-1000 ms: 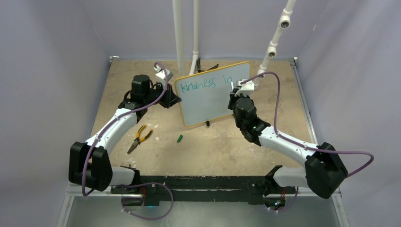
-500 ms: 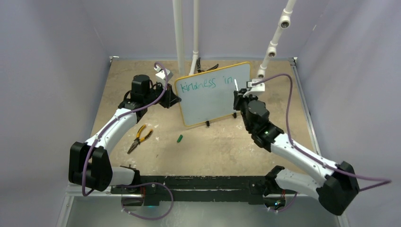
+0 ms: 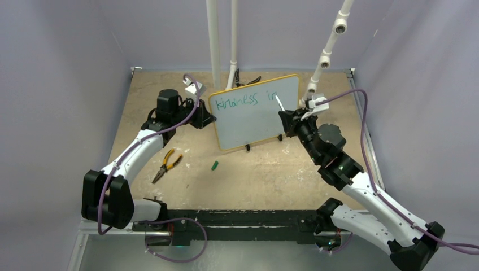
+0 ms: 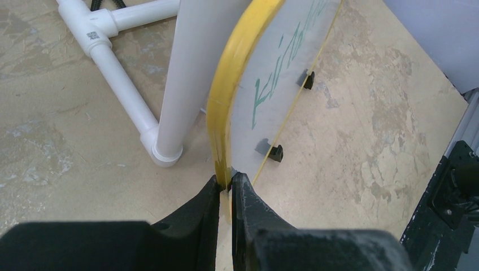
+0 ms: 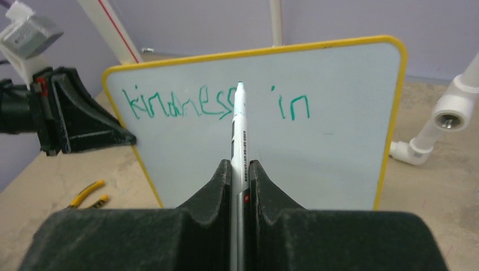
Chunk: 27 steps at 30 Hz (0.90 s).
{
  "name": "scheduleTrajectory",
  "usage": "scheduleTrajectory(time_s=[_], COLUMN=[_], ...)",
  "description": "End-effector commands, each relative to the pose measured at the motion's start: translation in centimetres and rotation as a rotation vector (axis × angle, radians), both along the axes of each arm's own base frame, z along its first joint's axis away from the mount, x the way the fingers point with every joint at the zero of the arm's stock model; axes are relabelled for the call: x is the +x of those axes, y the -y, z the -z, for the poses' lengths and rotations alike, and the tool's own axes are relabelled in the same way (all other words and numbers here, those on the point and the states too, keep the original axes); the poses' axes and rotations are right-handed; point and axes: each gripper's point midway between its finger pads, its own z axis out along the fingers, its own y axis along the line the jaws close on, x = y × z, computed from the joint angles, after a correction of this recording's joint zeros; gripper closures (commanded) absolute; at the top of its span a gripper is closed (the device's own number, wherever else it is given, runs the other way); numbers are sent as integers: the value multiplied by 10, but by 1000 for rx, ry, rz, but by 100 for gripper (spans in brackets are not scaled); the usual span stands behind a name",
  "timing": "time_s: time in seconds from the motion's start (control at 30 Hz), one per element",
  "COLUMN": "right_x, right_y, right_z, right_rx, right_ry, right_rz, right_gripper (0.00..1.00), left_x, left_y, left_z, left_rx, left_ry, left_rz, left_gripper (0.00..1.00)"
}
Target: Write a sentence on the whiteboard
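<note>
The whiteboard (image 3: 257,116) with its yellow frame stands upright on small black feet near the table's back. Teal lettering (image 5: 214,104) on it reads "kindness in". My left gripper (image 4: 226,179) is shut on the board's left frame edge (image 4: 226,107), holding it. My right gripper (image 5: 240,166) is shut on a white marker pen (image 5: 238,135) whose teal tip points at the board, a short way off its surface, in the gap after "kindness". In the top view the right gripper (image 3: 287,117) sits at the board's right side with the marker pen (image 3: 279,103) over the word "in".
A green marker cap (image 3: 214,165) and yellow-handled pliers (image 3: 165,164) lie on the table in front of the board. White pipe posts (image 3: 213,45) rise behind it, with a pipe base (image 4: 118,62) on the floor. A black object (image 3: 248,80) lies at the back.
My right arm has pulled back to the right and away from the board, taking the marker off the surface after "in". The left arm and board have stayed put.
</note>
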Motion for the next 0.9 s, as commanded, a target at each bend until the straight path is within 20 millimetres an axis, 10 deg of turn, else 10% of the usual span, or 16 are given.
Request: scheduleTrajectory(time_s=[0.0, 0.33, 0.87], right_x=[-14, -14, -44], right_y=[-15, -29, -111], right_z=[13, 52, 82], right_rx=[-17, 43, 185], right_ry=[-52, -149, -113], right_rz=[-117, -133, -391], right_gripper=[100, 100, 100], left_x=[12, 11, 11], left_y=[-7, -3, -7], left_z=[-22, -14, -11], left_rx=[-7, 4, 2], left_ry=[86, 62, 24], left_rz=[-68, -84, -125], left_gripper=[100, 100, 100])
